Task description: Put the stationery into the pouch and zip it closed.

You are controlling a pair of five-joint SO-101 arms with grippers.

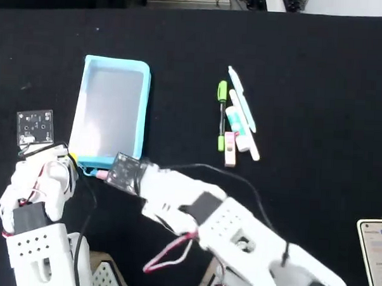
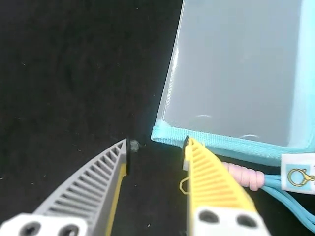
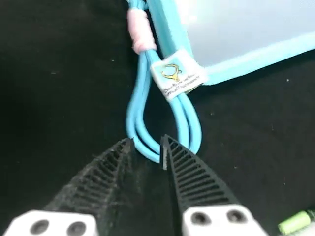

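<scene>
Cord loop [image 3: 132, 113] of the pouch [image 1: 143, 115] lies between slightly parted jaws of right gripper [image 3: 146, 142]; left gripper [image 2: 156, 145], likewise parted, flanks its corner.

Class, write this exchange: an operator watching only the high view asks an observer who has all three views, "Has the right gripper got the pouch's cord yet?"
Observer: Not gripped. The right gripper is open, with the end of the blue cord loop between its fingertips.
Operator: And the left gripper?
Observer: The left gripper is open at the pouch corner, with its yellow finger tip at the blue edge.
</scene>
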